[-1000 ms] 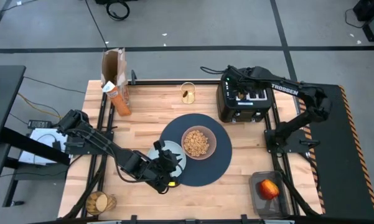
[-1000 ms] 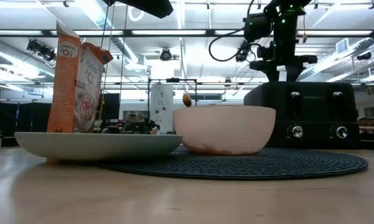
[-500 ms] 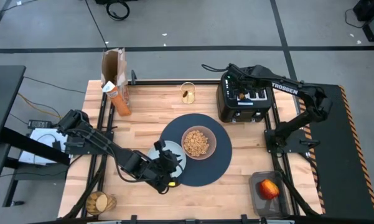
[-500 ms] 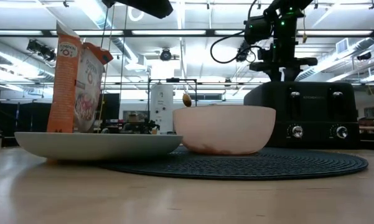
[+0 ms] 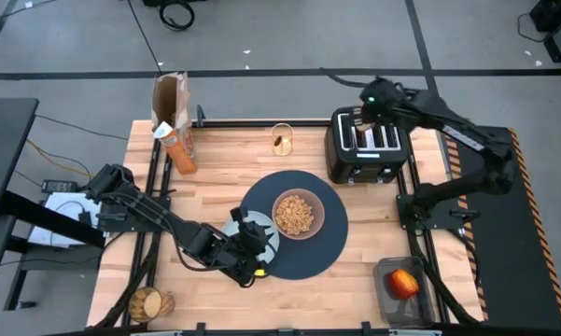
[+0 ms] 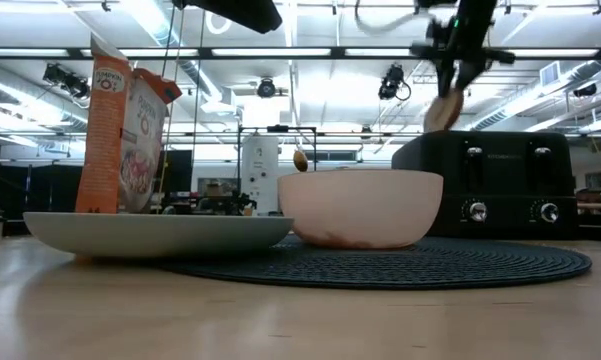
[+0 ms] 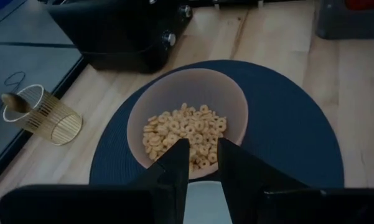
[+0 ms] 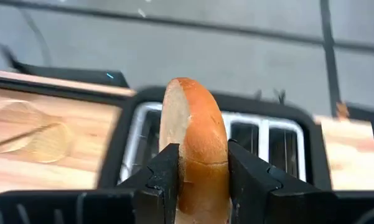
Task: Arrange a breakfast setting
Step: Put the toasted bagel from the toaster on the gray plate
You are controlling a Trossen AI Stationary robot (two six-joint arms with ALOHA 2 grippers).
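Note:
My right gripper (image 5: 373,96) is high above the black toaster (image 5: 369,149) and shut on a bagel half (image 8: 196,124), which also shows in the low view (image 6: 443,110). My left gripper (image 7: 202,146) hovers well above the pale blue-grey plate (image 7: 202,199), its fingers a little apart. The plate (image 6: 160,232) rests on the table with one edge on the navy placemat (image 5: 327,252). The pinkish bowl (image 7: 174,90) of cereal (image 7: 183,130) stands on the mat. A gold spoon stands in a ribbed glass (image 7: 40,115). The red apple (image 5: 403,283) lies in a dark tray. My right gripper pinches the bagel half between its two fingers, one on the pale cut face and one on the brown crust side (image 8: 202,171). The fingers come from above, pointing down. The bagel stands on edge, lifted clear above the toaster's slots (image 8: 267,134). My left gripper does not touch the plate.
The orange cereal box (image 5: 173,121) stands at the far left. An amber tumbler (image 5: 152,303) stands at the near left corner. The ribbed glass (image 5: 282,140) stands at the far edge, left of the toaster. Bare wood lies near the right of the mat.
My right gripper has gone straight up from the toaster's top, drawing the bagel half out of a slot. The bagel half now hangs clear above the toaster.

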